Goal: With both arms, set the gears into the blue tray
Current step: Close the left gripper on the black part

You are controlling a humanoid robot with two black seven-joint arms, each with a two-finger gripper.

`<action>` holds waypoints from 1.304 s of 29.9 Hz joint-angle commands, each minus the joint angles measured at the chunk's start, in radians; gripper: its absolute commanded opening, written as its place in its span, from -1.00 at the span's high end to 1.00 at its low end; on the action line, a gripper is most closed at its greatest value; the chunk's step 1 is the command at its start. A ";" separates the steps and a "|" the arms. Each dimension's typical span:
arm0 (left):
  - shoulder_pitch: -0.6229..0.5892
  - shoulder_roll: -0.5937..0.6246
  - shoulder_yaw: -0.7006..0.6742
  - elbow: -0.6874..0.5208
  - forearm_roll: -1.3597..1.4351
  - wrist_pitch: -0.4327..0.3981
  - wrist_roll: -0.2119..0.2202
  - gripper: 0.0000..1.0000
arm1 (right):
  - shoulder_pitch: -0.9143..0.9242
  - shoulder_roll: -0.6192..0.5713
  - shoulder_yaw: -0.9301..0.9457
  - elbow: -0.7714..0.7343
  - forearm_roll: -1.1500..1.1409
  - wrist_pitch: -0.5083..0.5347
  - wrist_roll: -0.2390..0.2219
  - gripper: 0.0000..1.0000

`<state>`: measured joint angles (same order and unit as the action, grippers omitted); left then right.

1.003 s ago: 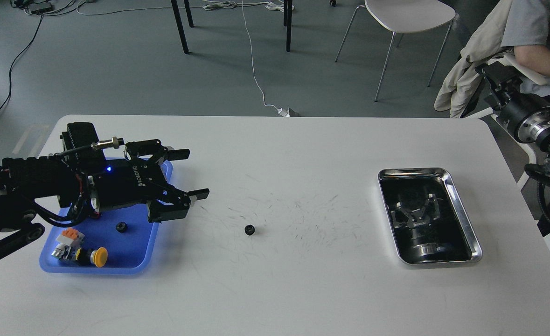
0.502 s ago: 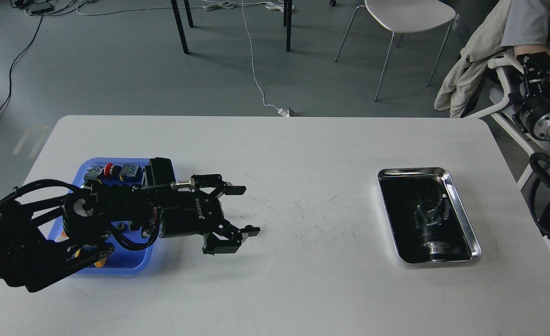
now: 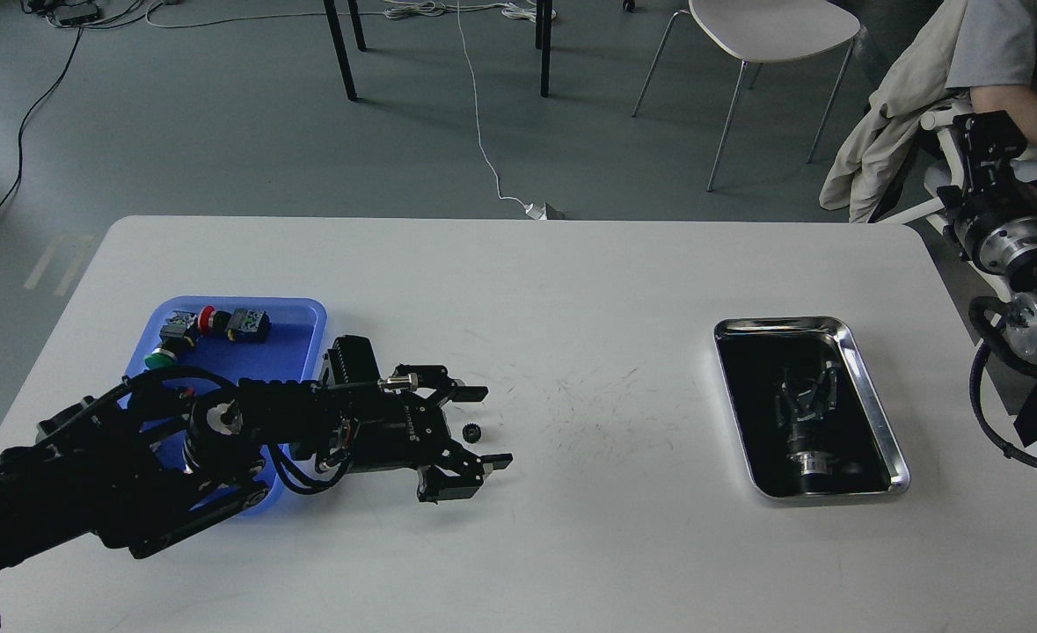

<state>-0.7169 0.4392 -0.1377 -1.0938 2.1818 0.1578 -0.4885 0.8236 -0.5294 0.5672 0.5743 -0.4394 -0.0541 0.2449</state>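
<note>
Gripper (image 3: 485, 427) now straddling gear (image 3: 471, 431)

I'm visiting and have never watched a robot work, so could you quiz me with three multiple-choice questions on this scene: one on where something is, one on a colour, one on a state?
1. Where does the small black gear lie?
A. in the steel tray
B. on the white table, between the left gripper's fingers
C. on the chair

2. What colour is the tray at the left?
A. blue
B. red
C. green

3. How is the left gripper?
A. shut on the gear
B. open
C. out of view

Answers: 1 B, the gear sits on bare table between the spread fingers. 2 A, its rim is plainly blue. 3 B, the fingers stand apart either side of the gear.
</note>
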 commanded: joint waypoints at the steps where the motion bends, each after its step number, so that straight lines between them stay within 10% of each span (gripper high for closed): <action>1: 0.002 -0.002 0.006 0.018 0.000 0.016 0.000 -0.58 | -0.001 0.003 -0.001 -0.001 -0.001 -0.007 0.001 -0.89; 17: 0.005 -0.011 0.019 0.063 0.000 0.057 0.000 -0.03 | -0.004 0.029 -0.009 -0.002 -0.001 -0.015 0.022 -0.89; 39: 0.010 -0.033 0.066 0.129 0.000 0.075 0.000 -0.08 | -0.009 0.031 -0.012 -0.002 -0.002 -0.013 0.037 -0.88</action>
<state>-0.7096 0.4077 -0.0727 -0.9653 2.1816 0.2202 -0.4887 0.8159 -0.5001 0.5553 0.5721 -0.4414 -0.0676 0.2823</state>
